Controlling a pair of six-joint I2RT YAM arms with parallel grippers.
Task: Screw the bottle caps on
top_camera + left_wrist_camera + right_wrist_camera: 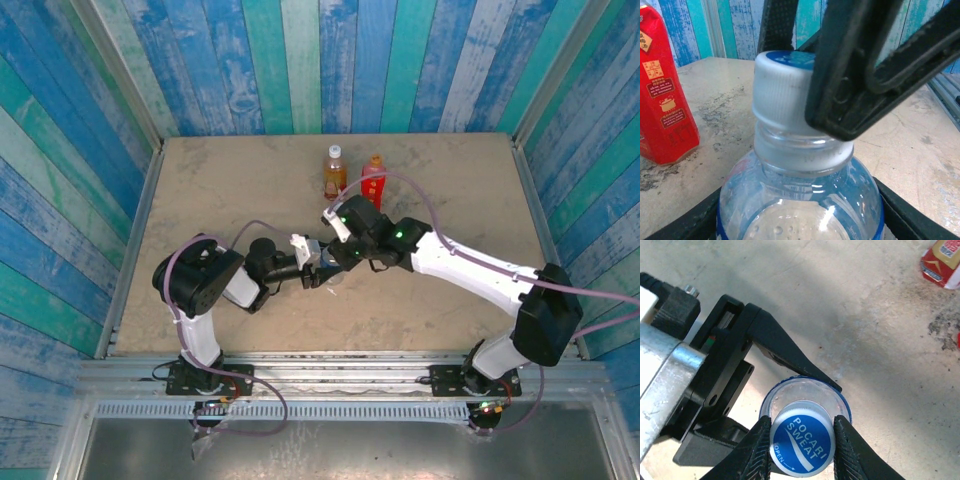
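Note:
A clear bottle with a blue label stands upright on the table, and my left gripper is shut on its body from both sides. A blue-topped cap with white ribbed sides sits on the bottle's neck. My right gripper comes down from above and is shut on that cap, its ribbed fingers pressed against both sides. From above, both grippers meet at mid-table around the bottle. The amber bottle and the red bottle stand upright side by side farther back.
The red bottle stands close to the left of the held one in the left wrist view. Painted plank walls enclose the tan table on three sides. Open tabletop lies to the left and right of the arms.

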